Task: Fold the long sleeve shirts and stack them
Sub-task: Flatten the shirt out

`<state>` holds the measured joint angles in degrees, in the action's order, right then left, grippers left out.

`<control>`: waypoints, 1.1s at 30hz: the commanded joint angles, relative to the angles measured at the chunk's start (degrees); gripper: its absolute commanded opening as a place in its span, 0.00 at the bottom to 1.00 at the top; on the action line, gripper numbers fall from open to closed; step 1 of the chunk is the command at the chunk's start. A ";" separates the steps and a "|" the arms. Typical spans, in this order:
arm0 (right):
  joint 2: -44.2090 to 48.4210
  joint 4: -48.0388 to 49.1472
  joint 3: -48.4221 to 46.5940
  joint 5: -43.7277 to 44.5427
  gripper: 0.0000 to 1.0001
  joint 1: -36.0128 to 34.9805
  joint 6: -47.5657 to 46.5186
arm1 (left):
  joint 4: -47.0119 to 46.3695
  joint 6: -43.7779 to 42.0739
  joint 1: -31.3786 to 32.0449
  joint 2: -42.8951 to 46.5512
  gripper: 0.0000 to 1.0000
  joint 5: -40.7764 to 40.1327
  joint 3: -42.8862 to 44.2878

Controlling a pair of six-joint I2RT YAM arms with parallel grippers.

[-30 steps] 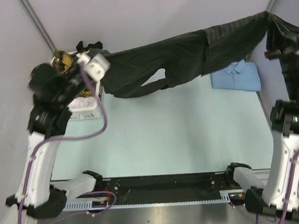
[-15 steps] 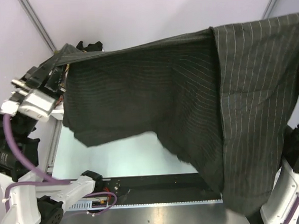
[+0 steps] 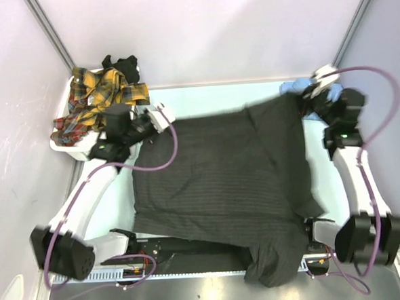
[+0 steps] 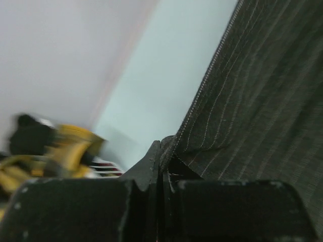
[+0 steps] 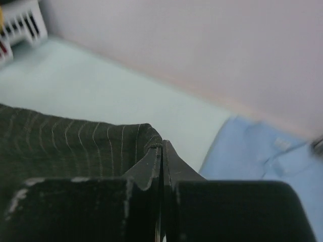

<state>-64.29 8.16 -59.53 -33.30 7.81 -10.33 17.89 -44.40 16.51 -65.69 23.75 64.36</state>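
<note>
Presently we find the charcoal pinstriped shirt (image 3: pixel 222 179) spread wide across the table (image 3: pixel 204 99), covering most of its middle. Its near edge runs past the table's near edge, and one fold hangs down between the two arm bases, closer to the right one.

We record the left claw (image 4: pixel 161 148) closed tight on the shirt's hem at the far-left corner. The wrist view shows the stitched edge pinched between the two fingers, with no gap. We record the right claw (image 5: pixel 162 148) likewise closed on the cloth at the far-right corner, a small pucker of pinstripe rising at its tips.

We note the light blue shirt (image 5: pixel 262 156) lying folded on the table at the far right, just beyond the right claw. The charcoal shirt's corner sits beside it; we cannot tell whether they touch.

We note the plaid shirts (image 3: pixel 95 102) heaped in the white basket (image 3: pixel 74 149) at the far left, just outside the left arm.
</note>
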 commanded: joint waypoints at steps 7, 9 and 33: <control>-26.30 9.51 -2.24 6.23 0.00 -5.35 -10.85 | -2.09 -1.56 -1.83 -32.10 0.07 -2.81 10.50; -34.18 8.10 -8.54 7.28 0.00 -5.88 -11.38 | -1.02 -1.56 -2.80 -39.58 0.07 -4.05 16.72; -59.55 -19.39 -44.10 14.49 0.55 -7.46 -21.75 | 13.22 1.78 -5.70 -61.75 0.43 -10.22 41.11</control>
<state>-127.31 -1.43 -99.24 -20.80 0.12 -28.88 28.75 -42.92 12.14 -127.20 13.06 101.23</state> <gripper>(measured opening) 0.496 0.411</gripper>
